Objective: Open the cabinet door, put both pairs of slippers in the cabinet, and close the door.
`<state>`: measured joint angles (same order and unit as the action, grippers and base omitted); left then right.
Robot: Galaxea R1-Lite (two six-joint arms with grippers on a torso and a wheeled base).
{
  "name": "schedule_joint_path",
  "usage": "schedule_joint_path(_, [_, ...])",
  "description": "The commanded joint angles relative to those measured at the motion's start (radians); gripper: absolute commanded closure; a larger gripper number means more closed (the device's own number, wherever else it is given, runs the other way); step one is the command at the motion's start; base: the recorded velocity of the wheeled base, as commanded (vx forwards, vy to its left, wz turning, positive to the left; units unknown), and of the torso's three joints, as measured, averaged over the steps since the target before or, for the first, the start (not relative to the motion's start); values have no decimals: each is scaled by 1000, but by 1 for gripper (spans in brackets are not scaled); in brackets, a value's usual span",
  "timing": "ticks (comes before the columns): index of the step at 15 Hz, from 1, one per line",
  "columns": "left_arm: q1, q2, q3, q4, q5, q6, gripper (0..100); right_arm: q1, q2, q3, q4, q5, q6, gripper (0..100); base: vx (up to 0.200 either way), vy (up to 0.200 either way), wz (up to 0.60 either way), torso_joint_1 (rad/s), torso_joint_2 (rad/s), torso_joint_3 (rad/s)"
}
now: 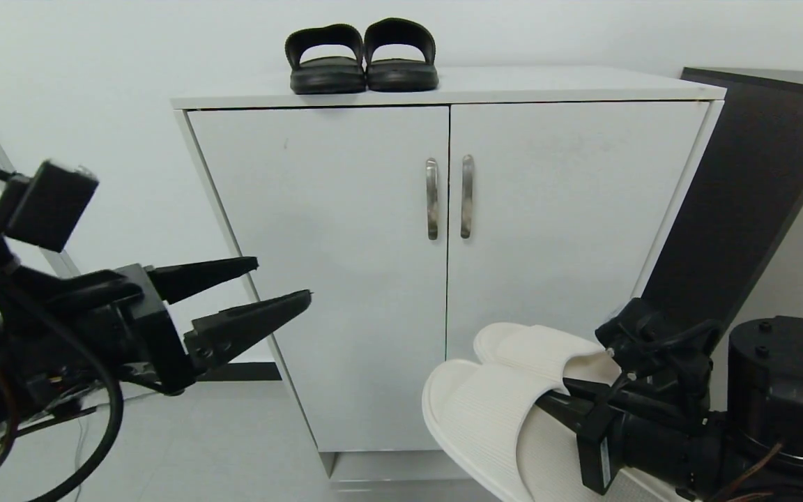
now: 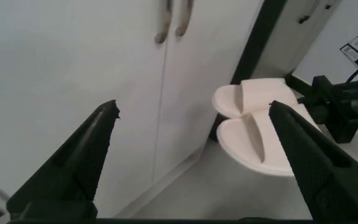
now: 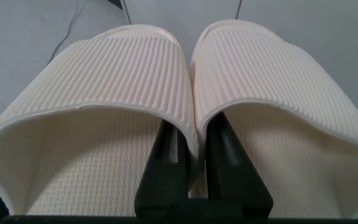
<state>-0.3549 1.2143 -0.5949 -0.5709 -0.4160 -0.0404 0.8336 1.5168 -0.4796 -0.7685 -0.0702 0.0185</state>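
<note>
On top of the cabinet (image 1: pixel 569 84): black slippers (image 1: pixel 362 59), paired side by side at the front edge, left of centre.
Cabinet front: both doors (image 1: pixel 332 293) shut, two upright metal handles (image 1: pixel 431 199) flanking the middle seam.
Left hand (image 1: pixel 283 277): low, off the cabinet's left front corner, fingers spread wide, holding nothing.
Right hand (image 3: pixel 194 168): low before the cabinet's right door, fingers clamped on the touching inner strap sides of both white slippers (image 1: pixel 506 397).
White slippers: held together, just short of the right door.

Two white ribbed slippers (image 3: pixel 117 74) side by side, right gripper (image 3: pixel 194 140) clamping adjoining straps, a finger inside each
</note>
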Motion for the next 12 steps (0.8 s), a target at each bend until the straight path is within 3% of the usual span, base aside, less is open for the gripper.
schedule_joint_path(1, [-75, 117, -97, 0, 2, -4, 0, 1, -4, 3, -2, 0, 1, 100, 0, 0, 0, 0, 0, 0])
schedule_joint_path(3, [-127, 211, -206, 0, 2, -26, 0, -1, 0, 4, -2, 0, 4, 100, 0, 0, 0, 0, 0, 0])
schedule_joint_path(5, [-197, 298, -327, 0, 2, -98, 0, -1, 11, 7, -2, 1, 6, 100, 0, 0, 0, 0, 0, 0])
schedule_joint_path(8, [-266, 453, -511, 2, -15, -127, 0, -4, 17, 7, -2, 1, 8, 100, 0, 0, 0, 0, 0, 0])
schedule_joint_path(10, [-291, 525, -603, 6, -43, -134, 0, -4, 19, 7, -2, 1, 8, 100, 0, 0, 0, 0, 0, 0])
schedule_joint_path(12, [-292, 565, -663, 9, -106, -187, 0, -4, 19, 9, -2, 3, 8, 100, 0, 0, 0, 0, 0, 0])
